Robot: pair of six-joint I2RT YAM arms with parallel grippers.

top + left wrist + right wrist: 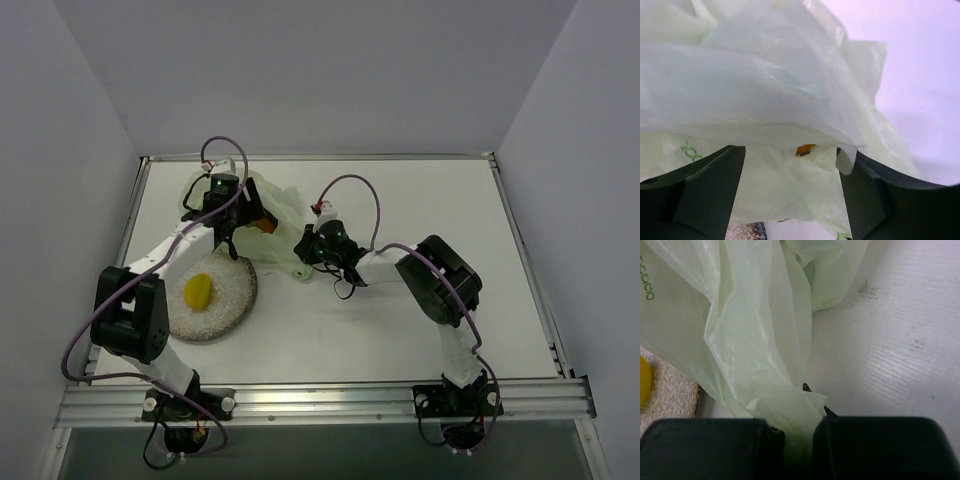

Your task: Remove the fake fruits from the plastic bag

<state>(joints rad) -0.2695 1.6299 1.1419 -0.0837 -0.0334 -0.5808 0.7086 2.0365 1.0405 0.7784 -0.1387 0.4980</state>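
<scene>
On the white table [430, 210] the bag [283, 212] lies at the plate [236, 296] edge, our right gripper [802, 415] pinched on its film. The left gripper [790, 152] gapes empty toward an orange fruit [805, 149] inside (we fear loose film snagging it).

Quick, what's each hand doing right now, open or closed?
Left hand: open, gripping nothing.
Right hand: closed on the plastic bag.

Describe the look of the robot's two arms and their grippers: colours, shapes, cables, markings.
Both the left arm and right arm have white links joined by bulky black motor housings. A purple cable loops along each. The left wrist shows a small green light, the right a red spot. The fingers are matte black blocks.
</scene>
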